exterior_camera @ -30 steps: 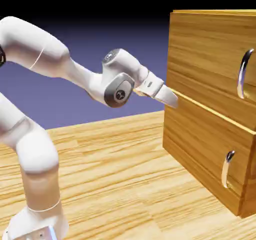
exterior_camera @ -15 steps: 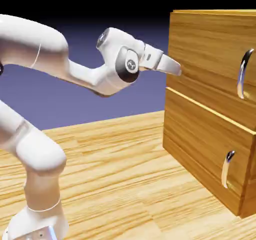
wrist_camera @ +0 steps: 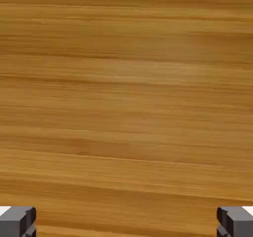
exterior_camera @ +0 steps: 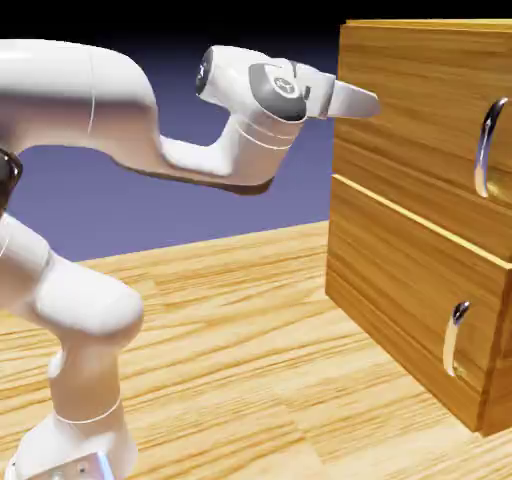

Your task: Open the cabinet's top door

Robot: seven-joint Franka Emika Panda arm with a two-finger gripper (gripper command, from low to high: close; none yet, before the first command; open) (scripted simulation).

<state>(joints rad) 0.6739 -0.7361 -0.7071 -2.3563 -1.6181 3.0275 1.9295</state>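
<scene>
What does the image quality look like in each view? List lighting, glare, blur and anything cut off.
Exterior view: even rendered light, sharp throughout; bright glints on the top door's handle and the lower handle; the backdrop darkens to black toward the top; the cabinet is cut off at the right edge. Hand view: wood grain fills the frame, slightly soft; only the open gripper fingertips show at the bottom corners.

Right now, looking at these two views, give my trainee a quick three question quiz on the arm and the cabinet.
1. True or false: the pincer is closed on the long handle of the top door.
2. What fills the hand view? A) blue backdrop B) wood grain C) a silver handle
3. How many handles does the cabinet show in the exterior view?

Key: 1 false, the fingertips stand wide apart and hold nothing. 2 B. 3 two.
</scene>
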